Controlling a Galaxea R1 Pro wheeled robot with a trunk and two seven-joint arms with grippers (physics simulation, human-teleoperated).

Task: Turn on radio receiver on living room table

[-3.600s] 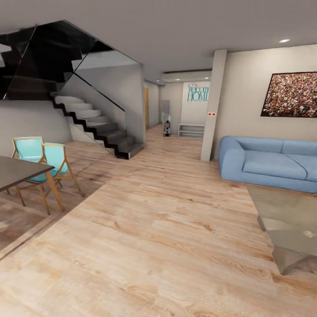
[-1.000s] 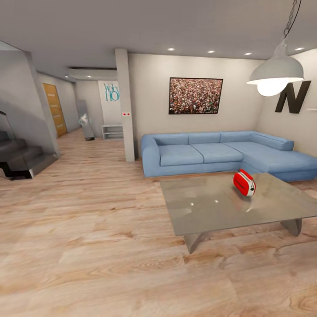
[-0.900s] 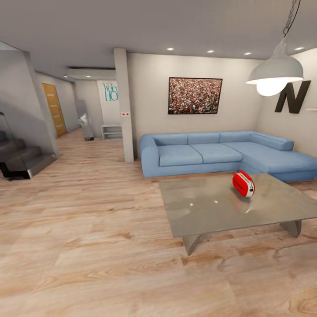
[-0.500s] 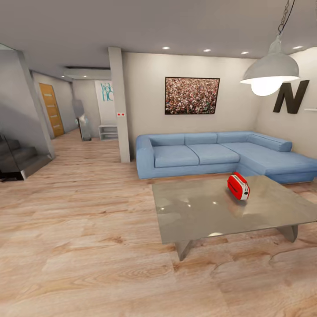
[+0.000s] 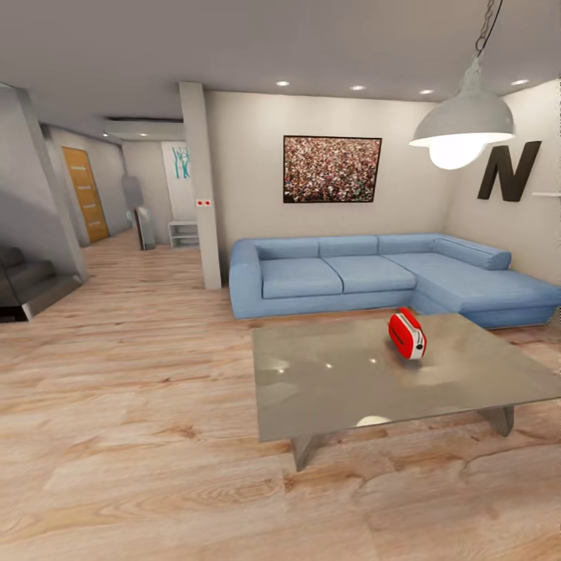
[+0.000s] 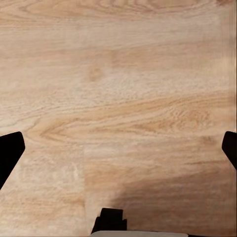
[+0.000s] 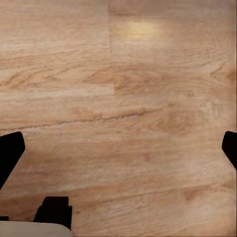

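Nearest to me is bare wood floor [image 5: 156,467]. Both wrist cameras look straight down at it, which I read as the arms hanging tucked at my sides for driving. The left tool [image 6: 118,148] has its fingertips [image 6: 10,153] at opposite edges of its picture, so it is spread wide and holds nothing. The right tool [image 7: 118,148] shows the same wide spread, also with nothing in it.

Further out in the head view stands the table [image 5: 327,389], low, with a glossy grey top that mirrors the ceiling lights. The radio receiver [image 5: 407,334] sits upright on that top, toward its far side and right of centre, well apart from my arms. I judge I must close in on the table's near edge before either tool can reach the small red box.

Behind the table runs the blue sofa [image 5: 351,273], wrapping round the far right corner. On the wall above hangs the crowd photo [image 5: 332,169], and the dome pendant lamp [image 5: 463,128] hangs over the table, so this is the living room.
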